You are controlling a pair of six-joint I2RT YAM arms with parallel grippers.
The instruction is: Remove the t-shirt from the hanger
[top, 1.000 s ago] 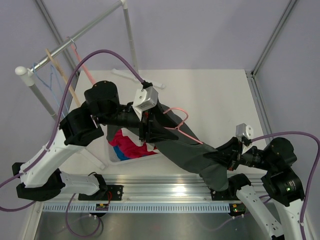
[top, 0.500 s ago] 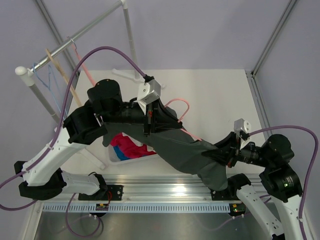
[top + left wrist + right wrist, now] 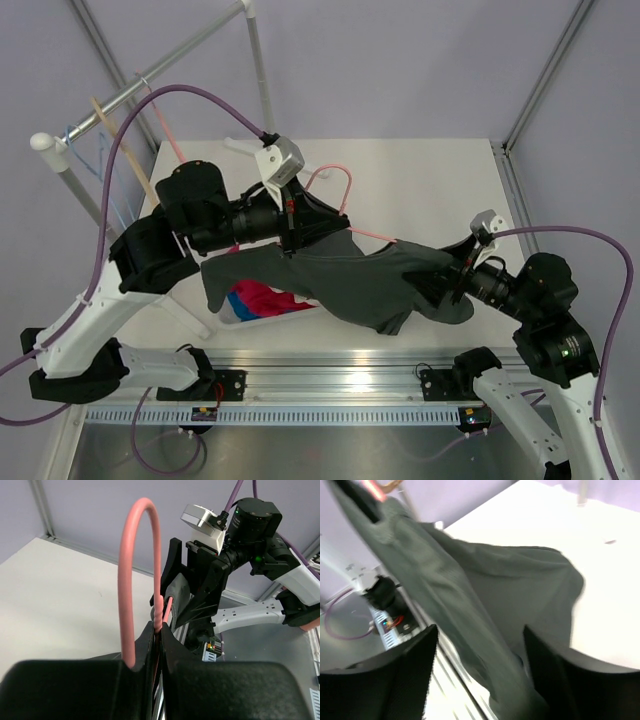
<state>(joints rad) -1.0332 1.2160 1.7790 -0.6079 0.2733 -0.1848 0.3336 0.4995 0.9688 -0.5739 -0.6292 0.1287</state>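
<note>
The dark grey t-shirt [image 3: 350, 280] hangs stretched between the two arms, above the table's near edge. The thin pink hanger [image 3: 372, 234] still runs inside its top, with the hook [image 3: 142, 540] sticking up free. My left gripper [image 3: 298, 218] is shut on the hanger's twisted neck [image 3: 160, 622] just below the hook. My right gripper [image 3: 455, 282] is at the shirt's right end. In the right wrist view its fingers [image 3: 405, 672] stand wide apart, and the t-shirt [image 3: 470, 590] runs loose between them, blurred.
A white basket [image 3: 222, 318] holding a red-and-blue garment [image 3: 255, 298] sits under the shirt's left part. A clothes rail [image 3: 150, 85] at the back left carries a blue, a wooden [image 3: 125, 150] and a salmon hanger. Metal frame posts stand at the table's corners.
My left gripper closed on the hanger's neck and carried it back and to the left. My right gripper opened and let go of the shirt's lower end. The shirt now hangs flatter.
</note>
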